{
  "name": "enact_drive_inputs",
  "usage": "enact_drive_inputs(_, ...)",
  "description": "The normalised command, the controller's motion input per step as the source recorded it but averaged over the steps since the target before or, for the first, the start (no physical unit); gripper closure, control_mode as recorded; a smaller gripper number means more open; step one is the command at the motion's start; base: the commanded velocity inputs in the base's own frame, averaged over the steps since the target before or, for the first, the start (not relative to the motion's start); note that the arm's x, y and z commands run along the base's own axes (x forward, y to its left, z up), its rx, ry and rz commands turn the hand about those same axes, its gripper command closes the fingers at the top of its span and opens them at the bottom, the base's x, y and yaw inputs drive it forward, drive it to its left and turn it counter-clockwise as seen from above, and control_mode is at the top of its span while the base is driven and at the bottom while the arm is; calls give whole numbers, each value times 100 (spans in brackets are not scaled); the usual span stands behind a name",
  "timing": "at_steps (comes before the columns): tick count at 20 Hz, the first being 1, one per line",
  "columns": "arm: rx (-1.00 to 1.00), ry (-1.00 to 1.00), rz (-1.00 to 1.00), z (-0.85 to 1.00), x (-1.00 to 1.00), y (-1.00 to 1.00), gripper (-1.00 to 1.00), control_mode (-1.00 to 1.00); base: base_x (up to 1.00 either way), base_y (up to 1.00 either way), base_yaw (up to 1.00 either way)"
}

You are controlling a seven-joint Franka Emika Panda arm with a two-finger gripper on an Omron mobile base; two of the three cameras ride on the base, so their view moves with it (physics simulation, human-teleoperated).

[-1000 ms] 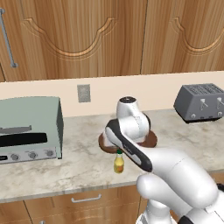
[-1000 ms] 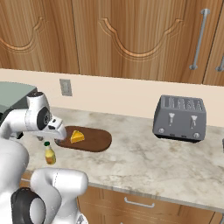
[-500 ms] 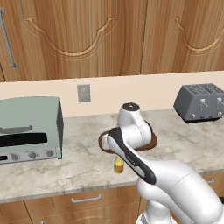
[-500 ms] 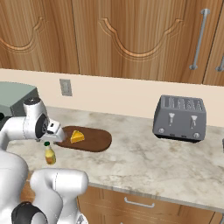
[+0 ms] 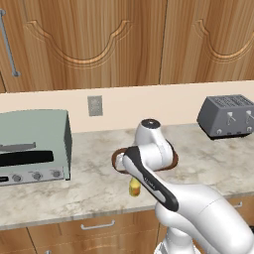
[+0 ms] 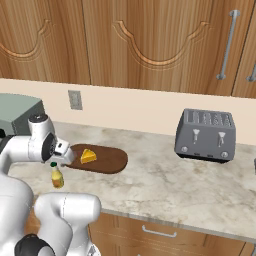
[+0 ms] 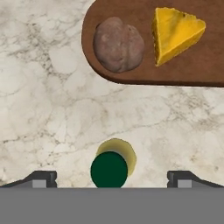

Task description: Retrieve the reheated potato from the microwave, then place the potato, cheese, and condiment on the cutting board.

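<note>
Marble counter under wooden wall cabinets, with the gripper hanging over the last item of the task. Your target is the condiment, seen from above in the hand view as a dark green cap over a yellow body; it stands upright on the counter, off the board and near its long edge. In the right base view it stands just below the hand, near the board's left end. The gripper is spread wide and holds nothing; its two fingertips flank the cap, apart from it on both sides.

On the board lie the potato and the cheese, side by side and not touching. By this layout, the microwave step and two placements look done; the step in hand is picking up the bottle.

For your next move, lower the gripper straight down so the fingertips pass either side of the neck, then close, lift, and carry the bottle to a bare part of the board. The bottle is narrow and could tip if one fingertip touches first. A toaster oven and a toaster stand well clear at either side.
</note>
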Motion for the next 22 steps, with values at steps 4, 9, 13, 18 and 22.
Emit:
enact_drive_inputs(4, 0, 1, 0, -11, 0, 8, -100, -100, 0, 0, 0)
enact_drive_inputs(9, 0, 0, 0, -7, 3, 5, -100, -100, 0, 0, 0)
enact_drive_inputs(13, 0, 1, 0, -3, 1, 0, -100, -100, 0, 0, 0)
enact_drive_inputs(18, 0, 3, 0, -4, 1, 0, -100, -100, 0, 0, 0)
enact_drive_inputs(22, 0, 2, 0, -6, 2, 0, -100, -100, 0, 0, 0)
